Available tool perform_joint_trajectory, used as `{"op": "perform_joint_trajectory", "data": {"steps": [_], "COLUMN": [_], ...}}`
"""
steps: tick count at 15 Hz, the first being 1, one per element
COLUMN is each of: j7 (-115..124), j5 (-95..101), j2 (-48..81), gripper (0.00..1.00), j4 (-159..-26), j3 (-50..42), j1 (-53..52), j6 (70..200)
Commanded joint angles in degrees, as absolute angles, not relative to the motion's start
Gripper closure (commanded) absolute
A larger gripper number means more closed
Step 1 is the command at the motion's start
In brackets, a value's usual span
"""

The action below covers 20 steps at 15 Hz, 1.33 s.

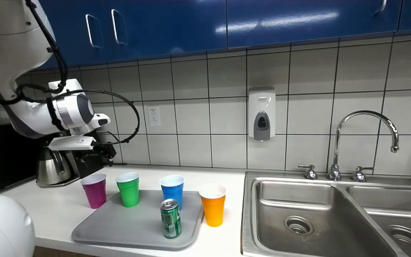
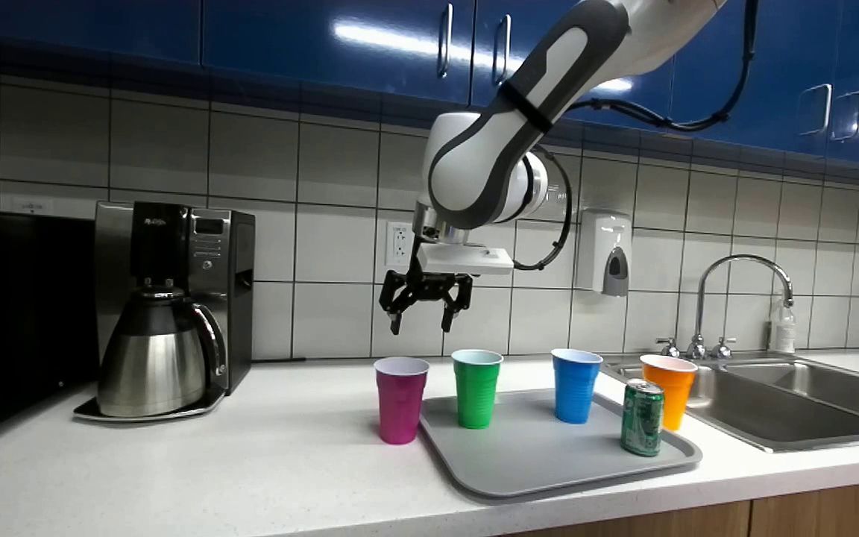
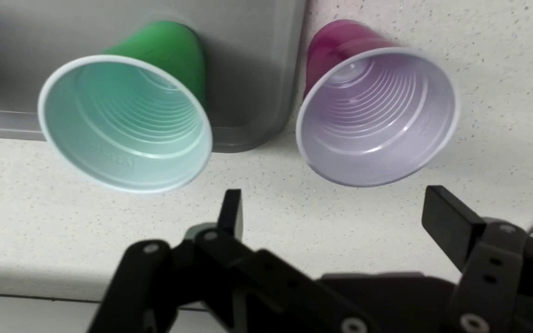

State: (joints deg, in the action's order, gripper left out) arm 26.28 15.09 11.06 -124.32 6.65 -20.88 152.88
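The gripper [image 2: 421, 327] hangs wide and empty, higher than the purple cup [image 2: 400, 406] — no grasp yet, it seems — with green cup [image 2: 476, 395], blue cup [image 2: 575, 391] and can [image 2: 642, 421] on the tray [image 2: 541, 462], purple cup and orange cup [image 2: 678, 388] just beside it

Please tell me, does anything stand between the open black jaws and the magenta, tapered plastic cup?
Nothing visible does, in any view. The green, tapered plastic cup stands on the grey rectangular tray, beside the magenta cup but not between it and the jaws.
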Motion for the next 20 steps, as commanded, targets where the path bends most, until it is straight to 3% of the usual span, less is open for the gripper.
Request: {"op": "perform_joint_trajectory", "data": {"steps": [1, 20], "j7": [30.1, 23.6], "j5": [18.1, 16.5], "j2": [10.6, 16.6], "gripper": [0.0, 0.0], "j4": [-124.2, -121.5], "j3": [7.1, 9.1], "j1": [-22.2, -24.2], "j6": [152.1, 151.8]}}
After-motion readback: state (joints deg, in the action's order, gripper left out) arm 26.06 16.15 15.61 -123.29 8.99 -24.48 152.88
